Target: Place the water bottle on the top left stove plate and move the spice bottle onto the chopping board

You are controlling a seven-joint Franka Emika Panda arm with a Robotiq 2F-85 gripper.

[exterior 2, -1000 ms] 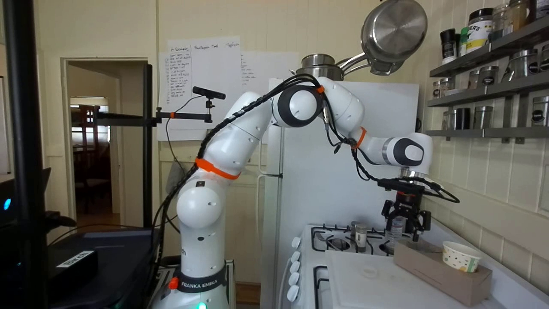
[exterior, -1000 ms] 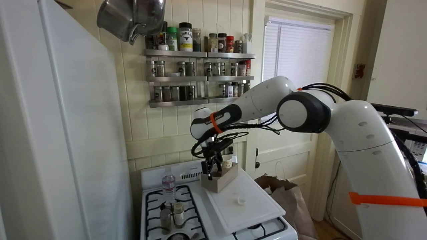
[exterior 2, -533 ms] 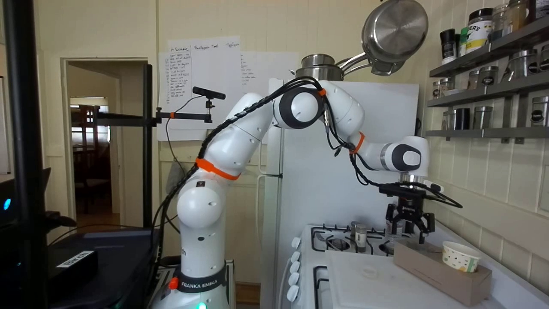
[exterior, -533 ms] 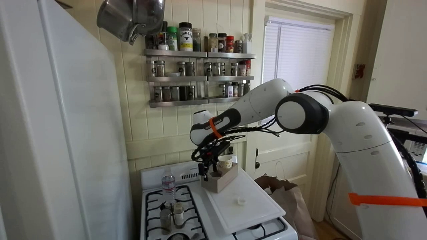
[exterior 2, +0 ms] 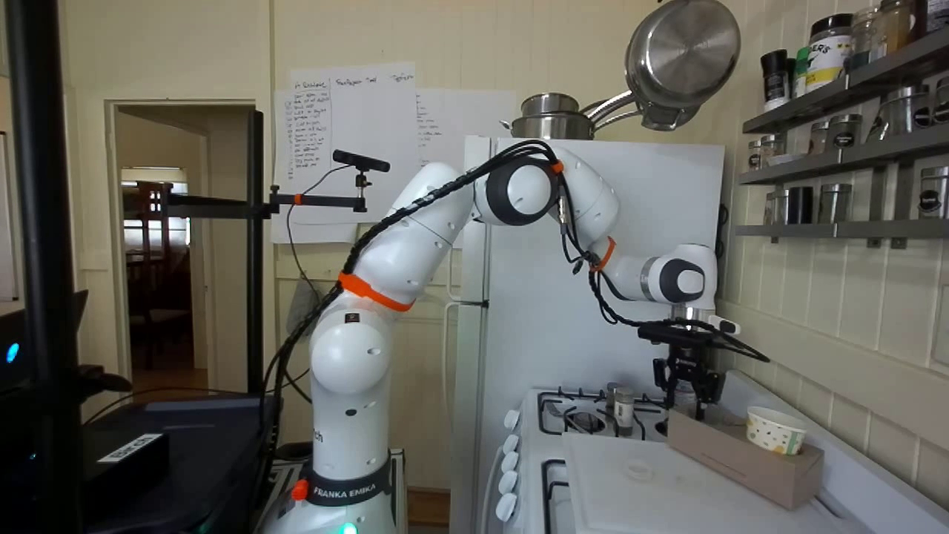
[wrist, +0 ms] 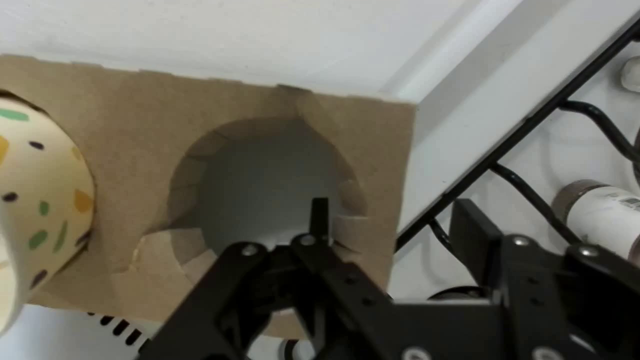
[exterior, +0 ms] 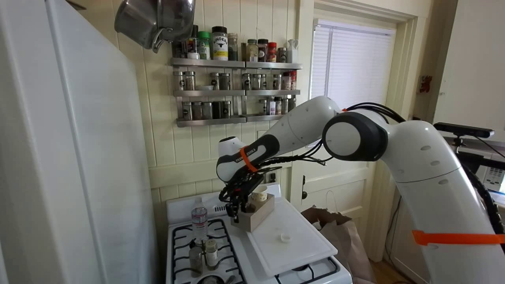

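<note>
The clear water bottle [exterior: 199, 217] stands upright at the rear of the left burner grate. A white-labelled spice bottle [exterior: 212, 254] stands on the same grate; it also shows in the wrist view [wrist: 607, 215]. A darker glass bottle [exterior: 195, 259] stands beside it. The white chopping board [exterior: 292, 244] covers the right burners. My gripper [exterior 2: 686, 404] is partly open and closing, with the cardboard holder's end wall between its fingers. In the wrist view the gripper [wrist: 397, 230] has one finger at the holder's empty round hole and the other outside its end wall. The gripper mostly hides the water bottle in an exterior view.
A brown cardboard cup holder [exterior 2: 741, 456] lies along the board's rear edge, with a patterned paper cup [exterior 2: 775, 430] in its far hole. A small white ring [exterior: 285, 238] lies on the board. The stove's back panel [exterior: 182, 210] and the fridge [exterior: 98, 157] bound the area.
My gripper has lowered and moved toward the left burner grate. The cardboard holder with its cup has slid the same way. The bottles and board have not moved.
</note>
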